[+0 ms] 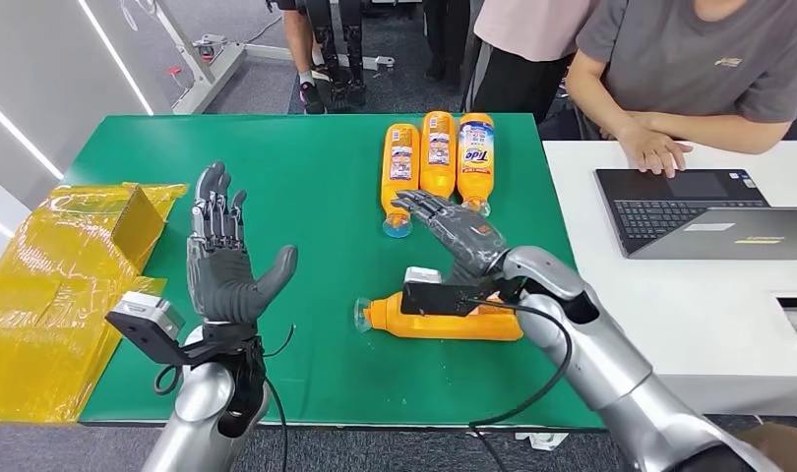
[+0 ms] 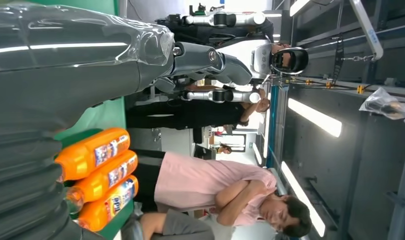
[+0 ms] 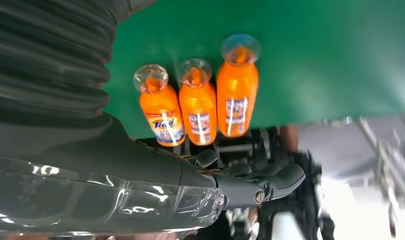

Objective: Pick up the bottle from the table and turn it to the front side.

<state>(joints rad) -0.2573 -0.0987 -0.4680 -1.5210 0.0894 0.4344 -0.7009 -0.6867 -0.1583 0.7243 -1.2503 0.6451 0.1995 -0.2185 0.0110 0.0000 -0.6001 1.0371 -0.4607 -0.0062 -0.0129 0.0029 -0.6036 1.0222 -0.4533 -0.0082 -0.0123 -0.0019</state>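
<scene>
An orange detergent bottle (image 1: 444, 320) lies on its side on the green table (image 1: 306, 187), partly under my right wrist. My right hand (image 1: 454, 228) hovers above it, fingers apart and empty. My left hand (image 1: 222, 261) stands raised, fingers spread, holding nothing.

An orange bottle (image 1: 444, 319) with a clear cap lies on its side on the green desk (image 1: 306, 177), cap toward the left, below the right hand's fingers (image 1: 429, 208), partly hidden by that wrist, untouched.
</scene>
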